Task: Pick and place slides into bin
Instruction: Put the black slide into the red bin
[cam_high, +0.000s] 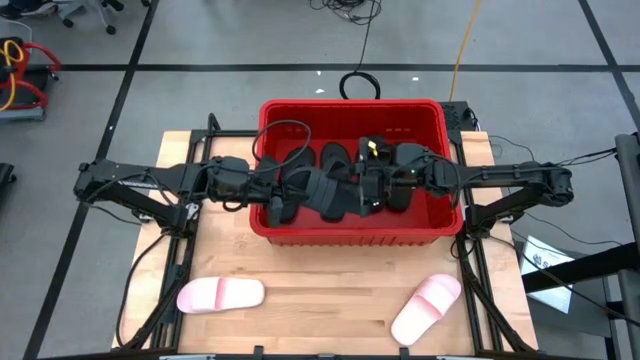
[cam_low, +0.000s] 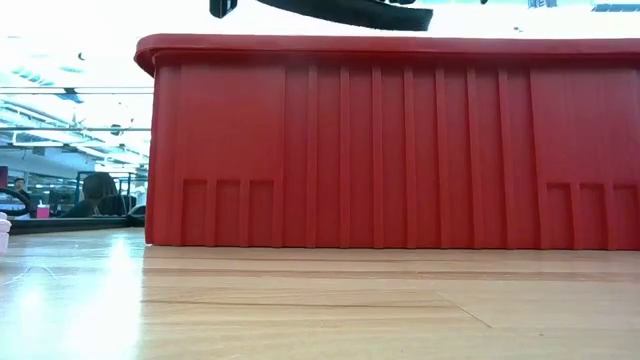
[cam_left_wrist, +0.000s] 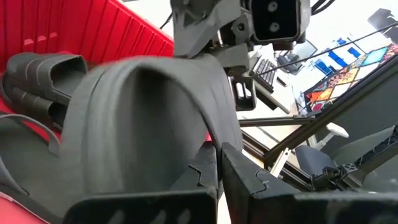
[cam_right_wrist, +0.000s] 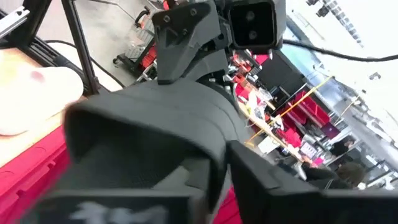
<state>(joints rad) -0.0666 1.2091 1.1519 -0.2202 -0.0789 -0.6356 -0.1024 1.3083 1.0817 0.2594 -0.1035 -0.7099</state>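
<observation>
A black wide-strap slide (cam_high: 330, 190) hangs over the red bin (cam_high: 352, 235), between my two grippers. My left gripper (cam_high: 292, 195) comes at it from the table's left and is shut on it. My right gripper (cam_high: 375, 185) comes from the table's right and is also shut on it. In the low view the slide (cam_low: 350, 12) shows above the bin's rim (cam_low: 400, 45). Other black slides (cam_high: 335, 158) lie inside the bin. Two pale pink slides (cam_high: 220, 294) (cam_high: 427, 308) lie flat on the table near its front edge. My left gripper pinches the slide's sole edge (cam_left_wrist: 211, 163), at the foot of the arched strap (cam_left_wrist: 149, 93), between its two fingers. The fingers come about level from the table's left. The slide is lifted clear, above the bin. My right gripper pinches the slide's opposite side, below the strap (cam_right_wrist: 208, 168), between its two fingers. The fingers come level from the table's right, facing the left gripper. The slide hangs clear over the bin between both grippers.
The bin stands at the table's far middle, its walls rising around the black slides within (cam_high: 405, 180). Bare wooden table (cam_high: 330, 290) lies between the bin and the pink slides. The arms' frames and cables (cam_high: 170, 215) flank the bin on both sides.
</observation>
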